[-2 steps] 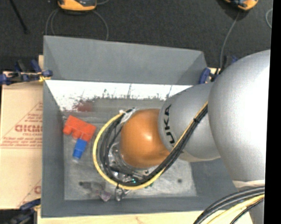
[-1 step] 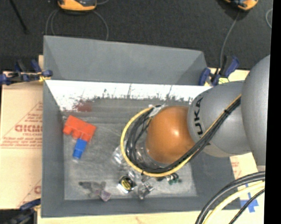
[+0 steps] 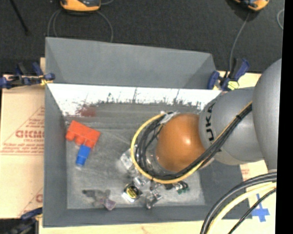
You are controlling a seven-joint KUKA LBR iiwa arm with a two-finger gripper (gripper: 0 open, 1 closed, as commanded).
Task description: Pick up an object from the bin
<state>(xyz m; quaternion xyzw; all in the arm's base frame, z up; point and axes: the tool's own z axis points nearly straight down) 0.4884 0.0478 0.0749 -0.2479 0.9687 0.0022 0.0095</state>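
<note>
Camera view: a matte grey metal bin (image 3: pixel 124 64) with sloping walls; its floor is scuffed and its pale far wall is streaked dark. One chunky orange plastic brick (image 3: pixel 82 133) lies toward the left. One small blue block (image 3: pixel 82 156) touches it, just below. Right of the brick and lower sits a small heap: one crinkled clear plastic piece (image 3: pixel 125 160), one yellow-and-black bit (image 3: pixel 130 190) and one green bit (image 3: pixel 183 188). One flat grey-purple scrap (image 3: pixel 100 198) lies well below the brick. The gripper (image 3: pixel 148 191) sits down in that heap, under a glossy orange domed cover (image 3: pixel 179 142) ringed by yellow and black cables (image 3: pixel 137 143). I cannot tell whether it is spread or pressed together. Beyond the bin, the floor (image 3: pixel 155 27) is dark.
</note>
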